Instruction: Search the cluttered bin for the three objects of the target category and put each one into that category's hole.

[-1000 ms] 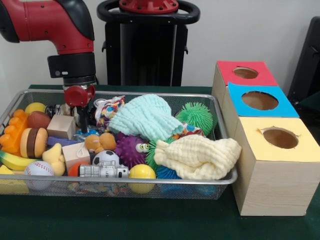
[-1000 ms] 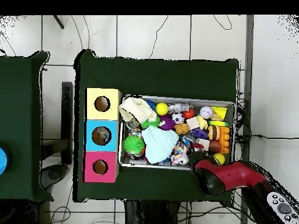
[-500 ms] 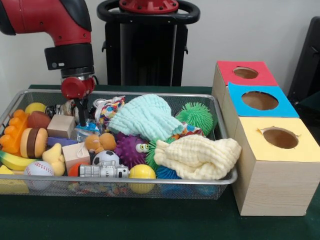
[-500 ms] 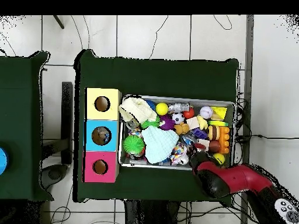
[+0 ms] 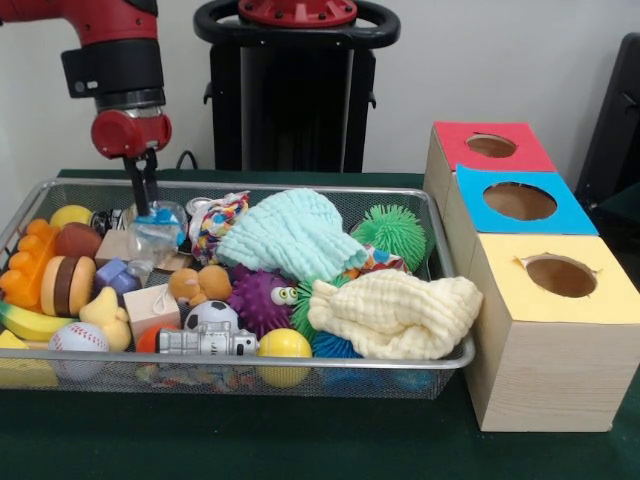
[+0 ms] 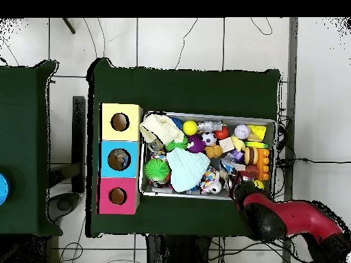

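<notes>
Hand (image 5: pixel 146 205): hangs from the red and black arm (image 5: pixel 112 60) at about 10 o'clock of the bin in the front view; its two thin dark fingers are clenched on the blue-labelled body of a clear plastic bottle (image 5: pixel 155 235).
Clear plastic bottle: hangs from the fingers, raised above the toys at the bin's 9 o'clock end, its lower part just over a wooden block (image 5: pixel 152 306) and a small blue piece (image 5: pixel 112 273).
Bin (image 5: pixel 300 378): wire mesh tray on the green desk (image 5: pixel 300 440), full of toys.
Bin, 9 o'clock side: an orange toy (image 5: pixel 22 268), a toy burger (image 5: pixel 66 284), a banana (image 5: pixel 30 323), a baseball (image 5: pixel 77 338), a yellow duck-like figure (image 5: pixel 108 315).
Bin, middle: a mint green cloth (image 5: pixel 290 235), a purple spiky ball with eyes (image 5: pixel 260 298), a small football (image 5: pixel 210 316), a yellow ball (image 5: pixel 284 345), a grey robot figure (image 5: pixel 207 342), a crumpled wrapper with coloured dots.
Bin, 3 o'clock side: a pale yellow cloth (image 5: pixel 395 315) lying over the front rim, a green spiky ball (image 5: pixel 392 232) behind it.
Boxes: three wooden boxes stand in a row just beside the bin at 3 o'clock, each with a round hole in the top: yellow top (image 5: pixel 555 278) nearest the camera, blue top (image 5: pixel 518 202) between, red top (image 5: pixel 490 147) farthest.
Overhead view: the arm (image 6: pixel 288 220) covers the bin's 5 o'clock corner; the hand itself is hidden beneath it.
</notes>
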Controlling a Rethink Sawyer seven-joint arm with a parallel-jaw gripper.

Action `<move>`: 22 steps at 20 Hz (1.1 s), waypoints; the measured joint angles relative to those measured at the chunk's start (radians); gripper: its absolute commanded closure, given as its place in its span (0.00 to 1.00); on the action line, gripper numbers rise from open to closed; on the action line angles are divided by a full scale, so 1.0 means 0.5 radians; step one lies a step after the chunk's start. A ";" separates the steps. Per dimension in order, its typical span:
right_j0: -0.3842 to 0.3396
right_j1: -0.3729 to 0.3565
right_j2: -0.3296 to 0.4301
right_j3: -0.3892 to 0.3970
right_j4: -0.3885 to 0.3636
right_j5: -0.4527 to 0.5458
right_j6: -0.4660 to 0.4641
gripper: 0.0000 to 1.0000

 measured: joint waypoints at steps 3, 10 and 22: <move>-0.053 -0.059 0.075 0.022 0.039 0.034 0.000 1.00; -0.127 -0.206 0.226 0.120 0.163 0.051 0.000 1.00; -0.285 -0.670 0.557 0.468 0.700 0.128 0.000 1.00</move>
